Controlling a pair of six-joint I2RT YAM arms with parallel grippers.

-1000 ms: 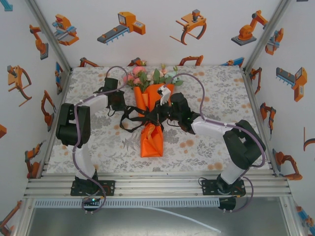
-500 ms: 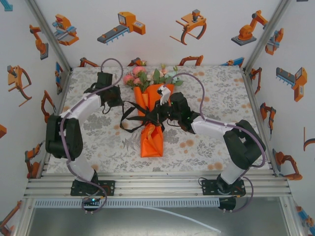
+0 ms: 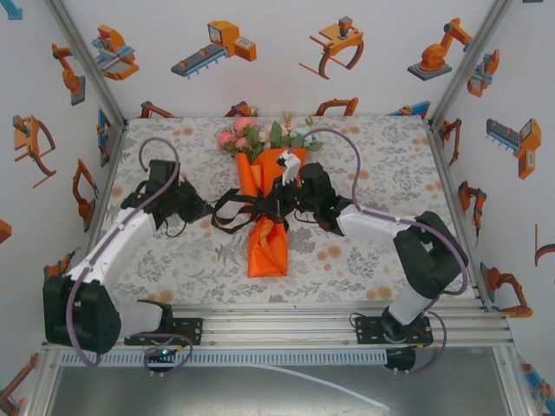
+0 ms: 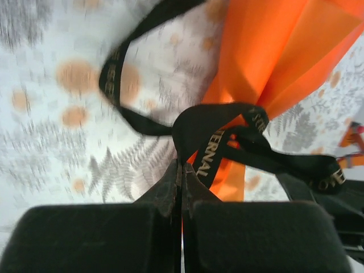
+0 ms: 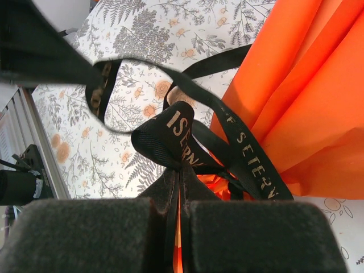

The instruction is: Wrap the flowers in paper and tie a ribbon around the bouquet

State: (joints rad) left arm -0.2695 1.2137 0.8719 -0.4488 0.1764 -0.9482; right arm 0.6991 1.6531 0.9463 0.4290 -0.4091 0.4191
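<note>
Two grippers are each clamped tight on a loop of the long black lettered fabric ribbon (image 4: 213, 153). The left gripper (image 4: 182, 176) is well out to the left of the narrow waist of the bright orange paper cone (image 4: 273, 51), and the right gripper (image 5: 180, 176) is at the waist's opposite side. Pink, cream and green artificial flowers (image 3: 260, 137) poke from the cone's far, wide end. An uneven pull could slip a loop free and undo the bow, or drag the cone and crumple it.
</note>
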